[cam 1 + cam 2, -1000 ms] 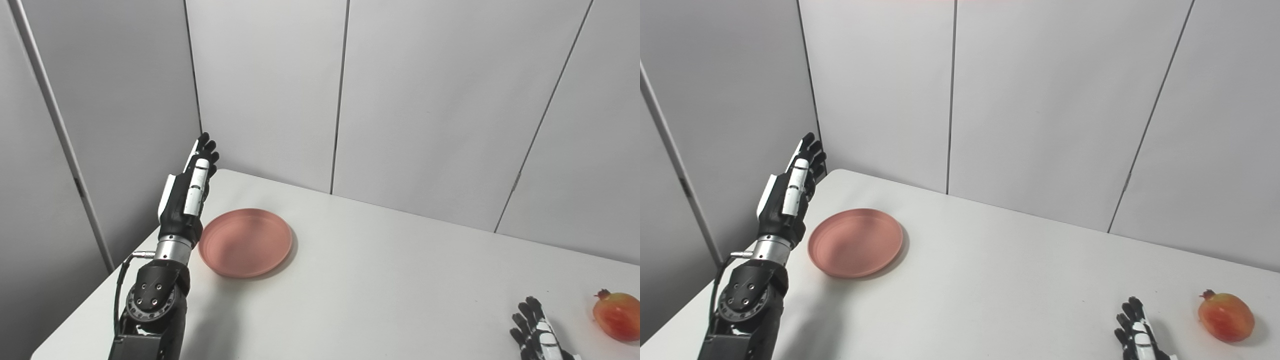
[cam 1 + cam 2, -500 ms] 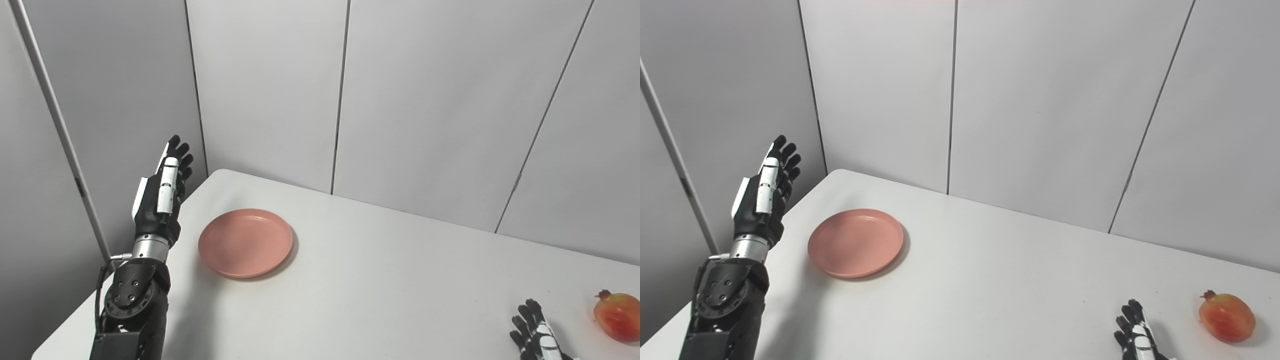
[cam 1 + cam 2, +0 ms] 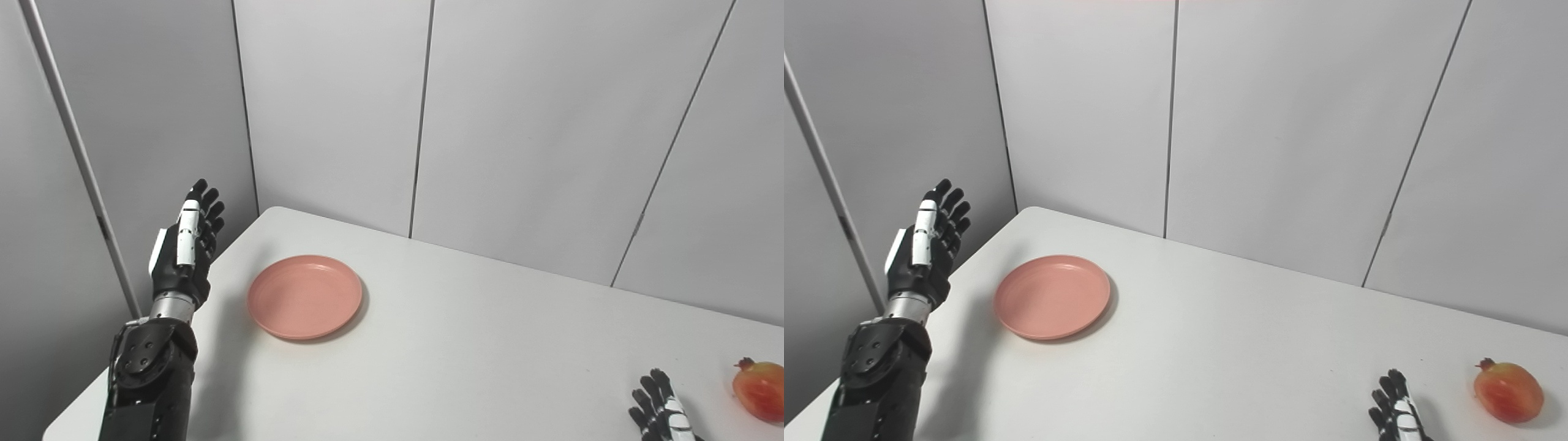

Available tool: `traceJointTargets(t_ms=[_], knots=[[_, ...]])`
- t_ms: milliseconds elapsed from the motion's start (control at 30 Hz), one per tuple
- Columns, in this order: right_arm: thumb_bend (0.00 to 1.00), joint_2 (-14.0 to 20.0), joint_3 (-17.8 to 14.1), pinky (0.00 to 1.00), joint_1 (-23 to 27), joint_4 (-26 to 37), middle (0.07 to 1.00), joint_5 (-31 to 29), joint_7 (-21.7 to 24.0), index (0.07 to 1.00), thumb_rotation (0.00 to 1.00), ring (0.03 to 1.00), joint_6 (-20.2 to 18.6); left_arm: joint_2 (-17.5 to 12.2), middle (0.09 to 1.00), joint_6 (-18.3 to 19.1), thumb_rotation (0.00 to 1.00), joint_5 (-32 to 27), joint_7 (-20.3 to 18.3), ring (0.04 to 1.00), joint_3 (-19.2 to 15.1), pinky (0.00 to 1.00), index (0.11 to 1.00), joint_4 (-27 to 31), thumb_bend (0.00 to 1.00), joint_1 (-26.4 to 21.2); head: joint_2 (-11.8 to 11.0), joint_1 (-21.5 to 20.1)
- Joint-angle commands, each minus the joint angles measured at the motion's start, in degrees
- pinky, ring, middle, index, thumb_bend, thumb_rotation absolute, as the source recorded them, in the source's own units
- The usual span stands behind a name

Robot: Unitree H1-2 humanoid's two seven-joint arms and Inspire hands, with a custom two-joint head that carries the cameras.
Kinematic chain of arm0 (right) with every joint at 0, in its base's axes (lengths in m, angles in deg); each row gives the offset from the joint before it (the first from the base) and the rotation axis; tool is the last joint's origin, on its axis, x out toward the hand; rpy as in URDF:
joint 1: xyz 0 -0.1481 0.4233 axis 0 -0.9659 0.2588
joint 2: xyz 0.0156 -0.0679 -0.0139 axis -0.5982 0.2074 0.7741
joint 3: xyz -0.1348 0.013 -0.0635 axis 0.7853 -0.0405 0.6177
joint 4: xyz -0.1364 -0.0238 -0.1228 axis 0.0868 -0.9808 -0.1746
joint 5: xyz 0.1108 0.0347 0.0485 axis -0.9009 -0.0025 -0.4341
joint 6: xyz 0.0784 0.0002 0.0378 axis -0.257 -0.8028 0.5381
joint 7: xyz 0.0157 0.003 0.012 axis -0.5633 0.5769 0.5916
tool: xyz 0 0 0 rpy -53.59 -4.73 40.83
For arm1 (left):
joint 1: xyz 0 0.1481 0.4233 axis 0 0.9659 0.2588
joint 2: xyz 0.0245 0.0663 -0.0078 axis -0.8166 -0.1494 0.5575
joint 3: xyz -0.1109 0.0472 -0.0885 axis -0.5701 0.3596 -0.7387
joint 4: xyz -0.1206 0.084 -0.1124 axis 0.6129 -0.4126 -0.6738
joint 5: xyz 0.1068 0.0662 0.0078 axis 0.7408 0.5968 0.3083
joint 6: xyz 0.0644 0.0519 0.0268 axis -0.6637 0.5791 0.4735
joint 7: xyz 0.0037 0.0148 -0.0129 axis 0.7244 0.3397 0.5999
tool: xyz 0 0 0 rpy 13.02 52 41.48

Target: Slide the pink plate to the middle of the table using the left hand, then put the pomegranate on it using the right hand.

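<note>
The pink plate (image 3: 304, 296) lies flat on the white table (image 3: 465, 355) near its far left corner. My left hand (image 3: 185, 245) is raised upright with fingers straight and apart, holding nothing, at the table's left edge, well left of the plate and not touching it. The red-orange pomegranate (image 3: 1508, 391) lies on the table at the far right. My right hand (image 3: 1396, 411) rests low at the bottom edge, left of the pomegranate, fingers spread and empty; only its fingers show.
Grey wall panels (image 3: 527, 122) stand close behind the table and along its left side. The table's left edge (image 3: 110, 373) runs diagonally beside my left forearm.
My left hand has moved left and slightly down, away from the plate toward the table's left edge. The plate and pomegranate have not moved. The view shifted a little.
</note>
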Motion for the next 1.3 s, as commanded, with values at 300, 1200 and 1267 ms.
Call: traceJointTargets(t_ms=[300,1200,1267], knots=[[0.05,0.50,0.01,1.00,0.21,1.81,1.000,-0.24,0.19,1.000,1.00,1.000,-1.20,-2.33,0.980,0.58,1.00,-2.85,-0.88,0.979,-0.37,1.00,0.972,-1.76,0.33,-1.28,0.47,0.05],[0.04,0.39,0.11,1.00,0.20,2.69,1.000,-0.48,0.06,1.000,1.00,1.000,-1.37,-2.54,0.962,-6.24,1.00,-2.23,-5.37,0.958,2.37,0.97,0.961,-17.09,0.38,-2.01,1.34,-0.06],[0.04,0.31,0.07,1.00,0.19,2.88,1.000,-0.34,-0.22,1.000,1.00,1.000,-1.67,-2.42,0.956,-6.42,1.00,-2.15,-5.24,0.952,2.55,0.96,0.956,-17.66,0.39,-2.14,1.37,-0.02]])
